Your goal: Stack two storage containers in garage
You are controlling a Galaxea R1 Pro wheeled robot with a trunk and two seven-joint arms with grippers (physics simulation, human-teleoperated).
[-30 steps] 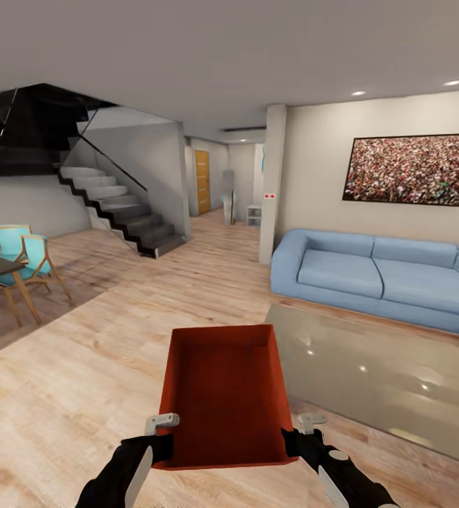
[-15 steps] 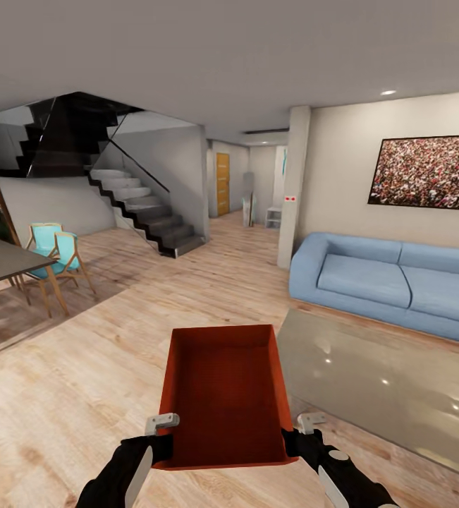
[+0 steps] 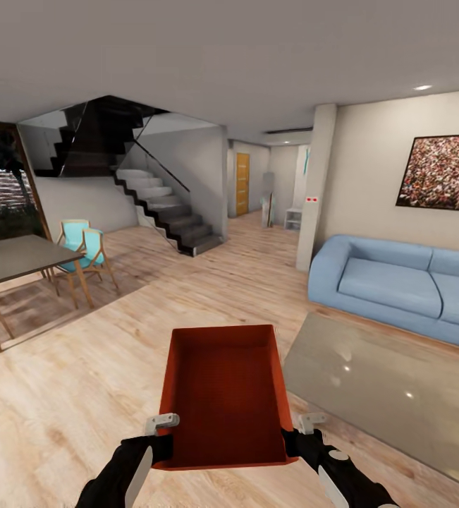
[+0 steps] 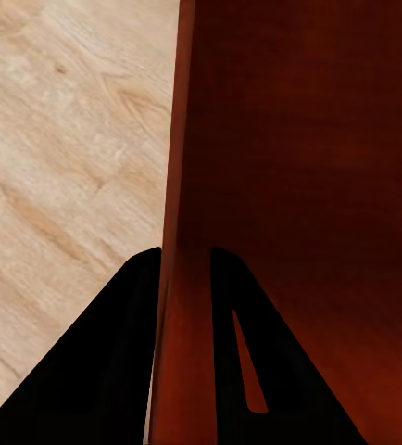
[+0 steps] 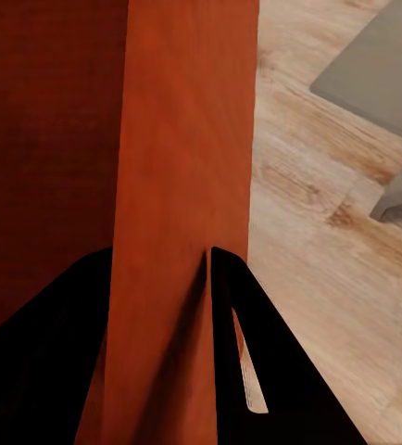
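Shallow orange-red plastic bin (image 3: 223, 395) carried level ahead, long axis running near to far. Left gripper (image 3: 160, 432) fingers (image 4: 118, 371) clamped astride near-left wall; right gripper (image 3: 301, 432) fingers (image 5: 257, 371) astride near-right wall. Above light wood plank floor (image 3: 81, 395), left of grey glass coffee table (image 3: 398, 395).

Orange-red rectangular plastic bin (image 3: 223, 395) showing darker red inside. Black grippers, left (image 3: 160, 436) and right (image 3: 301, 436), carrying grey metal tips. Light wood plank floor (image 3: 81, 395) running pale tan with brown grain. Light-blue sofa (image 3: 398, 286) sitting far right; grey glass coffee table (image 3: 391, 395) gleaming with white glints. Framed picture (image 3: 441, 173) showing speckled red-white crowd. Black stairs (image 3: 162, 212), turquoise chairs (image 3: 84, 243) sitting far left.
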